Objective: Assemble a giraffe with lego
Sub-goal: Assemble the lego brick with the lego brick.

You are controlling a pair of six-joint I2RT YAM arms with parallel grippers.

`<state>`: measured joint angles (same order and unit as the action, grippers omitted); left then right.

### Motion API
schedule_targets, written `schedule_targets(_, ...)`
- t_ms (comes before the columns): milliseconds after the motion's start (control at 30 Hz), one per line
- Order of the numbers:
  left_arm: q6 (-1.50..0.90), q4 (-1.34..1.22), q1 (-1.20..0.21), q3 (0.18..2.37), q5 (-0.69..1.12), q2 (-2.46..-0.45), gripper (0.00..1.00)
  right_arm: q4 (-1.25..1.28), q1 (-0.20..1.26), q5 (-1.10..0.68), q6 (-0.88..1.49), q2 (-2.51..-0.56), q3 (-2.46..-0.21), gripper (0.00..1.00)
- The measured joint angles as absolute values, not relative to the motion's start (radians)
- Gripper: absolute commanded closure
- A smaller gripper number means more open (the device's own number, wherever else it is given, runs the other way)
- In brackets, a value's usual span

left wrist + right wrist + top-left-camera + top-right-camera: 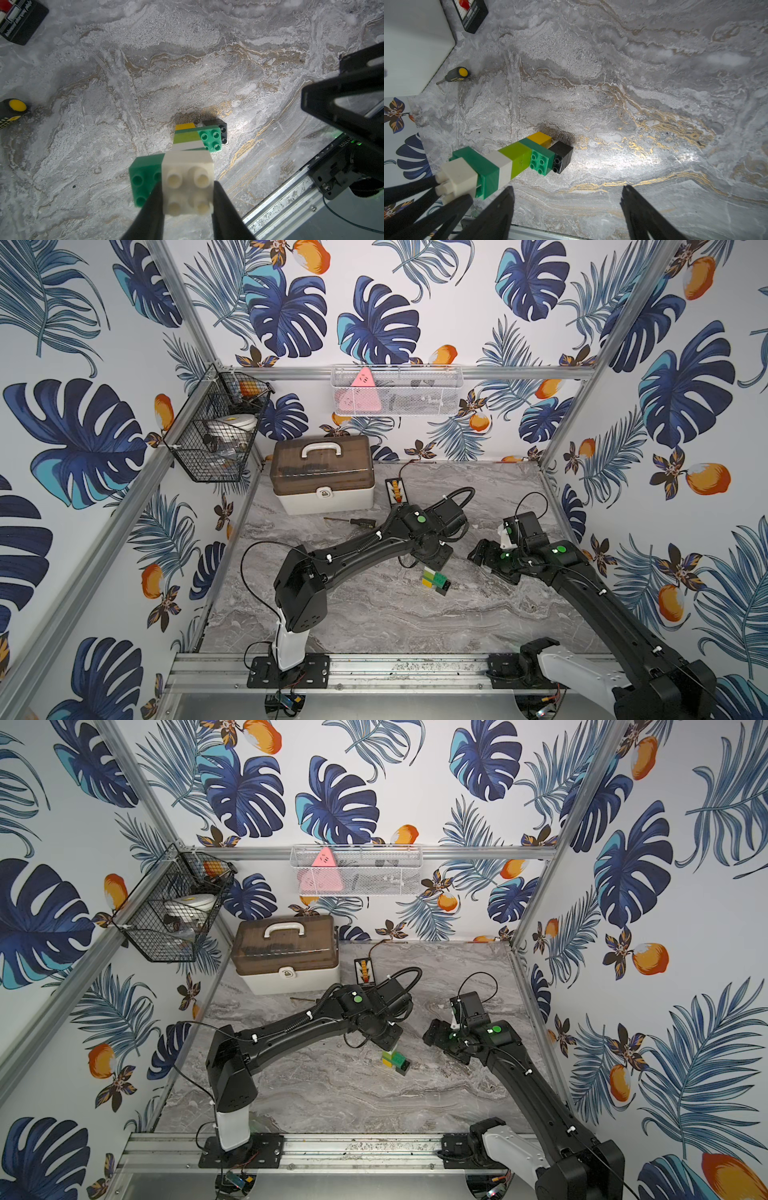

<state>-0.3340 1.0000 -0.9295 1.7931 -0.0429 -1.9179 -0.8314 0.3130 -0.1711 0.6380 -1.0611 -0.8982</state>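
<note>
The giraffe (517, 154) is one joined stack. Its yellow leg (540, 138) and black leg (562, 153) are down on the marble table (633, 83). A dark green body, a lime and white neck and a green and white head rise from them. In both top views the giraffe (434, 578) (395, 1061) shows just below the left wrist. My left gripper (188, 185) is shut on the white top brick (187, 166), one finger on each side. My right gripper (566, 188) hangs open to the right of the stack, above bare table, touching nothing.
A white toolbox with a brown lid (322, 475) stands at the back left. In front of it lies a screwdriver (357, 522), and to its right a small black box (396, 491). Wire baskets (216, 427) (395, 389) hang on the walls. A metal rail (395, 668) runs along the front edge.
</note>
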Motion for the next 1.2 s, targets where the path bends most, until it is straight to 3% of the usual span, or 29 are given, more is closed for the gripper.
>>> schedule_targets(1200,-0.345,1.055,-0.93,1.842,-0.032,-1.938,0.71,-0.799,0.299,-0.191,0.633,-1.079,-0.884,0.16)
